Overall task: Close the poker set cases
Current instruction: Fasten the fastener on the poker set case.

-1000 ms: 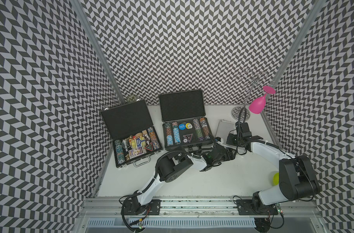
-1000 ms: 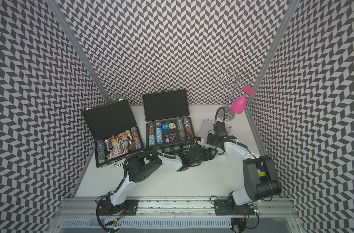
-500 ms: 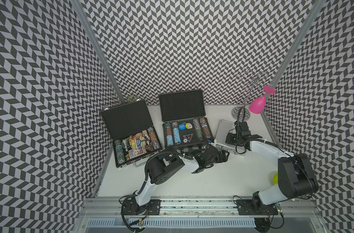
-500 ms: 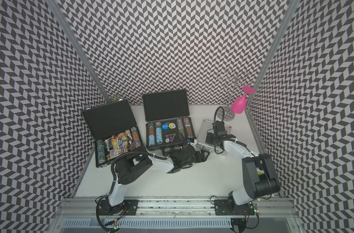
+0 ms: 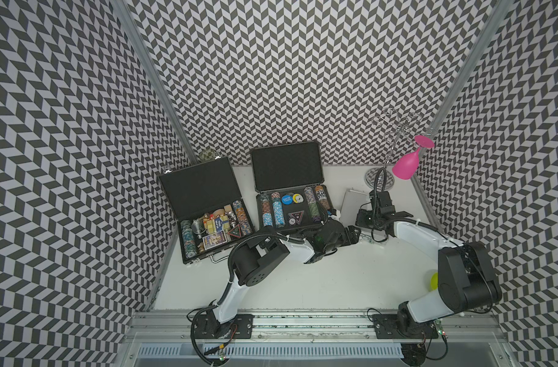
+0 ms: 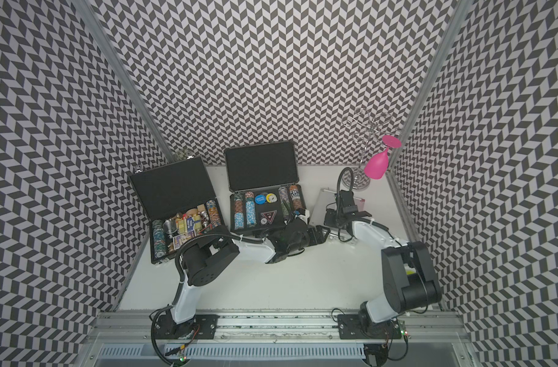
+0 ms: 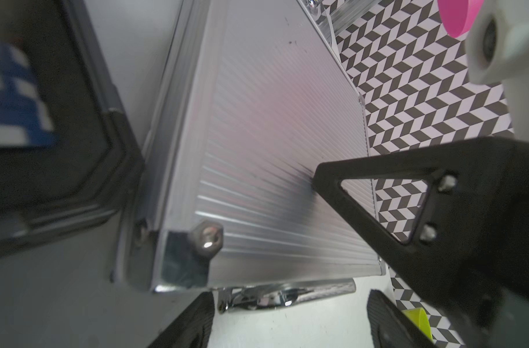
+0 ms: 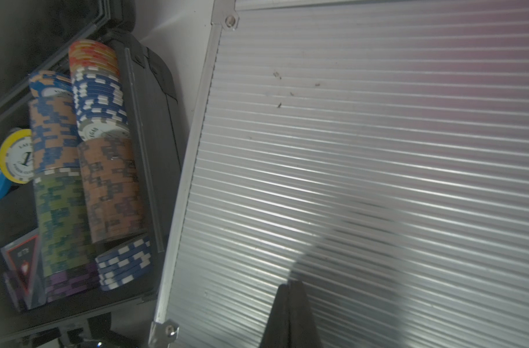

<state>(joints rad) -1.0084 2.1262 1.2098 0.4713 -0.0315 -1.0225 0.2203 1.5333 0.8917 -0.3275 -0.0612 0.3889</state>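
Silver case: the small square ribbed aluminium poker case (image 5: 350, 203) sits at the robot's right on the white tabletop (image 5: 303, 286), just beside the grey case. Its lid lies flat on its base.
Right gripper: the right gripper (image 8: 290, 316) has its jaws together, with the tip resting on the ribbed silver lid.
Left gripper: the left gripper (image 7: 290, 296) has its jaws wide apart and holds nothing. It sits at the silver case's front edge, astride the chrome handle (image 7: 317, 289); contact cannot be told.
Grey case: the thick ribbed dark grey poker case (image 5: 287, 165) is in the centre with its lid upright and rows of striped chips (image 5: 276, 211) in the base.
Black case: the flat textured black poker case (image 5: 196, 187) is at the robot's left, with its lid raised and chips and card packs inside.
Weight: the chip-filled bases are probably heavy enough to stay put under a push on the lid.
Stiffness: the shells look rigid and the lids are hinged, so a lid is likely to drop freely once past upright.
Surface: the ribbed aluminium looks slick, so a fingertip may skate along it.
Where to hold: push on the middle of each raised lid's free edge from behind rather than pinching it.
Latches: too small to judge.
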